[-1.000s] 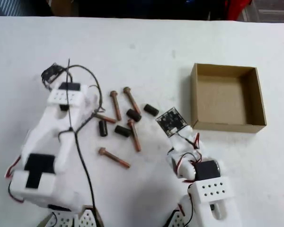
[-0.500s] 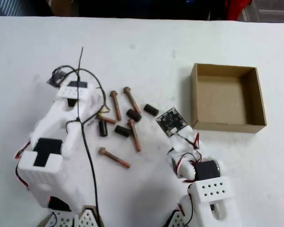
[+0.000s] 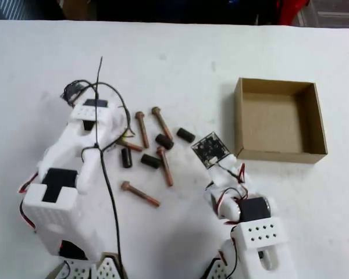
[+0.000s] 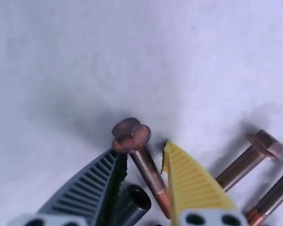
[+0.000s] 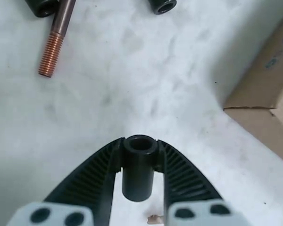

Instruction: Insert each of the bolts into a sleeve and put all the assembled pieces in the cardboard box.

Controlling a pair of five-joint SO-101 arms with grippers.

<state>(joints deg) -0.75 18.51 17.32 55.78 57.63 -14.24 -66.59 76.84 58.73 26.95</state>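
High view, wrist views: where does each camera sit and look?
High view: fixed above, looking down at table and both arms.
Left wrist view: on left arm; left gripper straddles a bolt.
Right wrist view: on right arm; right gripper holds a sleeve.
High and right wrist views share the cardboard box.

Five bolts (image 3: pixel 164 165) in all: one (image 4: pixel 132 134) sits between the spread fingers of the left gripper (image 4: pixel 144 151), the other four loose on the table. Five sleeves (image 3: pixel 150 161) – four loose ahead of the right gripper (image 5: pixel 139 142), the fifth (image 5: pixel 138 175) clamped in it. One cardboard box (image 3: pixel 279 156) – just beside that same gripper.
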